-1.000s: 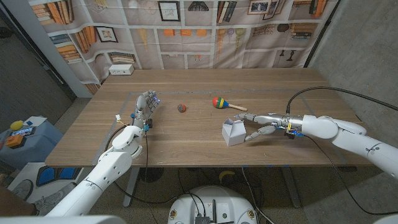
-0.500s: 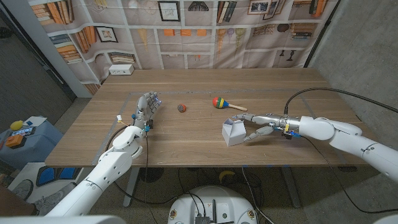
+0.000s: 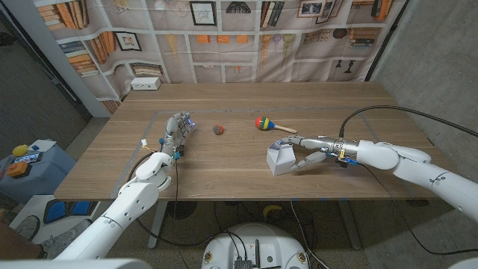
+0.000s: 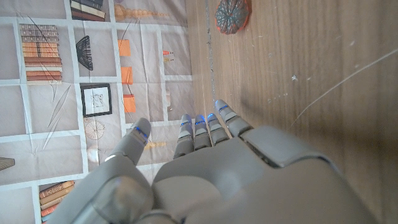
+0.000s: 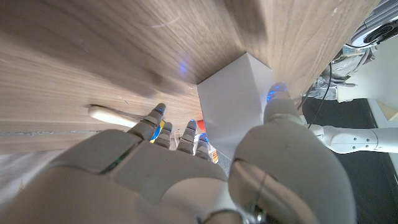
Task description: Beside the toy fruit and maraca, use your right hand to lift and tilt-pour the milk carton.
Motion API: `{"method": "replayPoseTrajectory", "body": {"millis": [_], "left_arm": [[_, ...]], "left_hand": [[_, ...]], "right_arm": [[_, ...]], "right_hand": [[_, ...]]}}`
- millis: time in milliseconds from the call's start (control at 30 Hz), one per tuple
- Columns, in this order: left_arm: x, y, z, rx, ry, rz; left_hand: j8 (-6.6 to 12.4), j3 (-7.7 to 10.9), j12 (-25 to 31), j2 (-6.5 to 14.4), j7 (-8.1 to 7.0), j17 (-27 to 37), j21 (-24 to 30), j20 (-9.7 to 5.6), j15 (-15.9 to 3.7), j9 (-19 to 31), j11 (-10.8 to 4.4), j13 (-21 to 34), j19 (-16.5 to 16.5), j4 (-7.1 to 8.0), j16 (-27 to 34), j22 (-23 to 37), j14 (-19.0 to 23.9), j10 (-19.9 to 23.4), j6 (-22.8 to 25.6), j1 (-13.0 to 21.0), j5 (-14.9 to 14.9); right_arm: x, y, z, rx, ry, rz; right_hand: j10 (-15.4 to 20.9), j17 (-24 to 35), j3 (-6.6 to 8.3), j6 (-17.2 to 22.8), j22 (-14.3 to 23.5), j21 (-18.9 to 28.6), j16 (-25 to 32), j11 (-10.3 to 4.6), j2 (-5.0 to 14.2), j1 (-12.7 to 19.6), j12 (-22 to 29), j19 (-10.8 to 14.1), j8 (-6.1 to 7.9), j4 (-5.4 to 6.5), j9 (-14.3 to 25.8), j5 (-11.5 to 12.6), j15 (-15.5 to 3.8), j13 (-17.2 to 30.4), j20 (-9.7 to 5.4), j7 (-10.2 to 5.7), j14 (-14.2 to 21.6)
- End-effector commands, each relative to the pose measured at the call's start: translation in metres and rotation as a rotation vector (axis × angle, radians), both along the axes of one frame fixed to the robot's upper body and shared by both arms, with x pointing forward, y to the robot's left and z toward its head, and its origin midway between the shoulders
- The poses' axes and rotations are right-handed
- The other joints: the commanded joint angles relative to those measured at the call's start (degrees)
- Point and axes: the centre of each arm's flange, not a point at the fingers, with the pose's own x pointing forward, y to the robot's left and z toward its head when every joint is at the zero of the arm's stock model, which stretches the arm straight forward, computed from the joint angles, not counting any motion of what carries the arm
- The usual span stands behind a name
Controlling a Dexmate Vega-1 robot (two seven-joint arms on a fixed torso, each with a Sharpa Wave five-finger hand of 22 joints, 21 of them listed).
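While the left robot hand (image 3: 176,128) waits open, the right robot hand (image 3: 312,152) brackets the milk carton (image 3: 279,159), grasp unclear.

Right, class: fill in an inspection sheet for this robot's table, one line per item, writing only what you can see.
Surface: wooden table, faint scratches.
Job's things: white milk carton upright; toy fruit and maraca lie behind it.
Clutter: small white box at the far left corner.
Robot hands: right robot hand at the carton, fingers either side, carton not lifted; left robot hand holds nothing.
Cables: black cable arcs over the right arm.
Surroundings: bookshelf-print backdrop.
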Motion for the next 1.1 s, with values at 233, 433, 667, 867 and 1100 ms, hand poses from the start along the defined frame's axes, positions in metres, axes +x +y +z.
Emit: {"method": "replayPoseTrajectory", "body": {"millis": [233,433,667,867,1100], "left_arm": [[-0.0011,0.0029,-0.0041,0.016,0.042,0.011],[-0.001,0.0025,-0.0063,0.016,0.041,0.002],[-0.0011,0.0017,-0.0081,0.015,0.049,0.008],[-0.0009,0.0013,-0.0079,0.014,0.046,0.005],[0.0003,0.0003,-0.008,0.012,0.047,0.001]], "left_hand": [[-0.22,0.51,0.06,4.23,-0.04,0.38,-0.14,0.02,0.0,0.19,0.0,0.31,0.55,0.06,0.32,0.27,0.84,0.63,0.68,0.54,-0.05],[-0.22,0.61,0.02,4.25,-0.02,0.37,-0.16,0.11,0.08,0.2,0.17,0.32,0.56,0.11,0.29,0.28,0.9,0.68,0.76,0.55,-0.04],[-0.27,0.69,-0.04,4.31,-0.02,0.39,-0.17,0.14,0.15,0.2,0.27,0.32,0.63,0.23,0.26,0.28,0.93,0.66,0.73,0.53,-0.03],[-0.31,0.73,-0.06,4.32,-0.04,0.39,-0.2,0.22,0.15,0.21,0.03,0.33,0.62,0.27,0.24,0.29,0.93,0.7,0.69,0.53,-0.03],[-0.33,0.76,-0.11,4.33,-0.21,0.4,-0.23,0.21,0.15,0.22,0.02,0.34,0.63,0.36,0.23,0.29,0.98,0.72,0.71,0.53,-0.04]], "right_arm": [[-0.001,0.0046,0.0019,0.026,-0.035,0.015],[-0.002,0.0053,0.0026,0.035,-0.05,0.019],[-0.0027,0.0053,0.0043,0.043,-0.062,0.018],[-0.0032,0.0053,0.0065,0.044,-0.068,0.022],[-0.0047,0.0055,0.0096,0.05,-0.07,0.029]], "right_hand": [[6.38,-0.09,1.01,7.64,0.18,0.23,1.7,-1.57,-0.83,2.74,1.36,3.42,3.06,0.27,-0.13,0.98,-1.89,0.19,-0.38,-2.76,3.99],[9.89,0.04,1.09,12.05,0.19,0.4,2.7,-2.49,-0.99,3.12,1.96,5.38,4.72,0.52,-0.16,1.33,-2.9,0.37,-0.8,-3.25,6.29],[12.77,0.17,1.12,15.3,0.2,0.38,3.72,-3.15,-1.06,3.4,2.37,6.87,5.87,0.69,-0.18,1.79,-4.1,0.59,-1.09,-3.39,8.59],[15.25,0.3,1.14,17.76,0.22,0.33,4.37,-3.33,-0.97,3.53,2.82,7.82,6.77,0.82,-0.15,2.06,-4.54,0.79,-1.24,-3.45,9.93],[17.51,0.47,1.1,19.55,0.23,0.3,5.23,-3.4,-0.81,3.46,3.17,8.79,7.42,0.99,-0.1,2.21,-5.54,1.01,-1.43,-3.85,11.71]]}}
